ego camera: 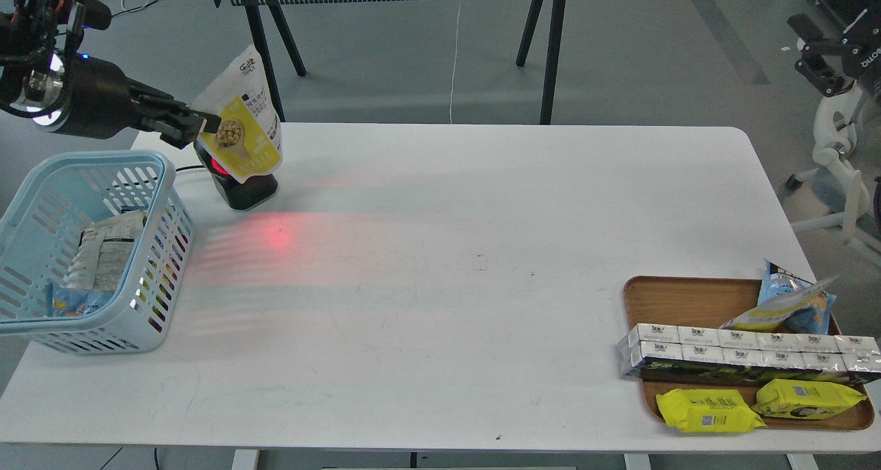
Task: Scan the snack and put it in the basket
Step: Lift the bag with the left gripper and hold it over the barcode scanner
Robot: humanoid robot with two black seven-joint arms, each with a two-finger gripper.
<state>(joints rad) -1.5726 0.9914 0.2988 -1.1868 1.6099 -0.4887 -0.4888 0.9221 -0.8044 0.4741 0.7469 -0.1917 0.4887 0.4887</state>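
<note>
- The left pincer [206, 122] is pinching the snack pouch [242, 115] by its left edge, holding it upright
- The scanner [237, 181] is glowing red just below the pincer, behind the pouch
- The blue basket [82, 250] is sitting below the pincer, to its left

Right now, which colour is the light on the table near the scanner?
Red light patch, clearest in the head view.
</note>
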